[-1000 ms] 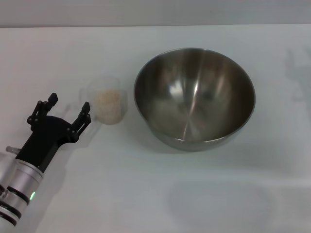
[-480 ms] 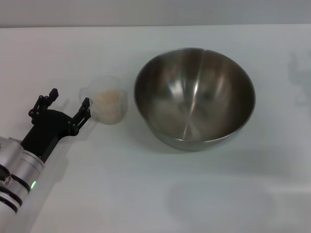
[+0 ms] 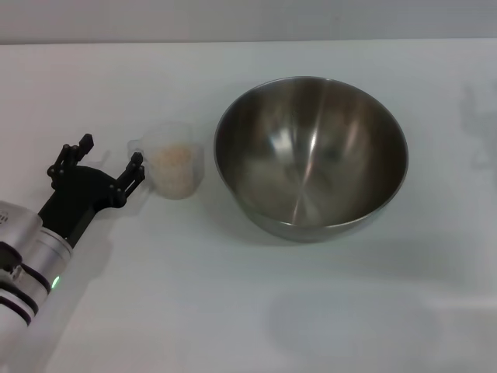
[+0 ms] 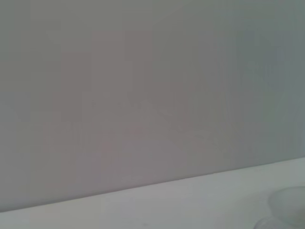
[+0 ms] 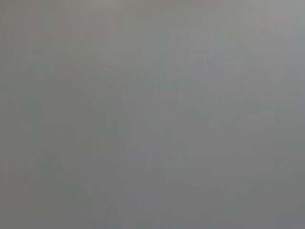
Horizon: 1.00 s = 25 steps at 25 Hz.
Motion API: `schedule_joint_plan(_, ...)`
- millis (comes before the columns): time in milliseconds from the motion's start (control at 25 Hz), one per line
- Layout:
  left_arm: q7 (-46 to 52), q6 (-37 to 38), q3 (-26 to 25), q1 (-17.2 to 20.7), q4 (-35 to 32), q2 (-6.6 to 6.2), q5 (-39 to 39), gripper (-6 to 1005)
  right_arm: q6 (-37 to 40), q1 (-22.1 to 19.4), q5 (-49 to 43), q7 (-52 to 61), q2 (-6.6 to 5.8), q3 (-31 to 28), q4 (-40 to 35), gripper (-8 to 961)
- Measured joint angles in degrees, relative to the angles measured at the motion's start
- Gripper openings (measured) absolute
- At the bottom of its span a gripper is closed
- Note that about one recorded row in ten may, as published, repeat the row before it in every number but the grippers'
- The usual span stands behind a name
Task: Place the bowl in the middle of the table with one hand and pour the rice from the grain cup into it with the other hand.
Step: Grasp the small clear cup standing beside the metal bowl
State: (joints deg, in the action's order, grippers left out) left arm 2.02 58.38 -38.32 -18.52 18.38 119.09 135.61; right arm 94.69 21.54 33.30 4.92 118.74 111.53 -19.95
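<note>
The steel bowl (image 3: 311, 157) stands on the white table (image 3: 233, 311), a little right of centre, with nothing in it. Just left of it sits the clear grain cup (image 3: 173, 160), upright and holding beige rice (image 3: 171, 155), its small handle pointing left. My left gripper (image 3: 110, 153) is open at the left of the cup, one fingertip (image 3: 137, 161) close to the handle, nothing between the fingers. In the left wrist view a pale edge of the grain cup (image 4: 288, 202) shows on the table. The right gripper is out of view.
Grey wall runs behind the table's far edge (image 3: 248, 40). Bare white tabletop lies in front of the bowl and to its right.
My left gripper has crept forward and slightly up the table toward the cup's handle, staying open. The cup and bowl have not moved.
</note>
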Motion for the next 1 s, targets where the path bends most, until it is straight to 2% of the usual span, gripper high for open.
schedule_joint_plan(360,0.0,-1.8,-2.8,-1.0,-0.2,0.0,0.0,793,-0.2,0.3,0.0,0.0,0.0,0.0,0.0,508)
schedule_joint_plan(720,0.0,-3.5,-3.0,-1.8,-0.1,0.0,0.0,792,-0.3,0.5,0.0,0.0,-0.05,0.2,0.0,512)
schedule_joint_plan(840,0.0,-3.8,-3.0,-1.8,0.2,0.0,0.0,583,-0.3,0.5,0.0,0.0,-0.08,0.3,0.0,514)
schedule_joint_plan(1000,0.0,-3.8,-3.0,-1.9,0.7,0.0,0.0,500,-0.3,0.5,0.0,0.0,-0.08,0.3,0.0,516)
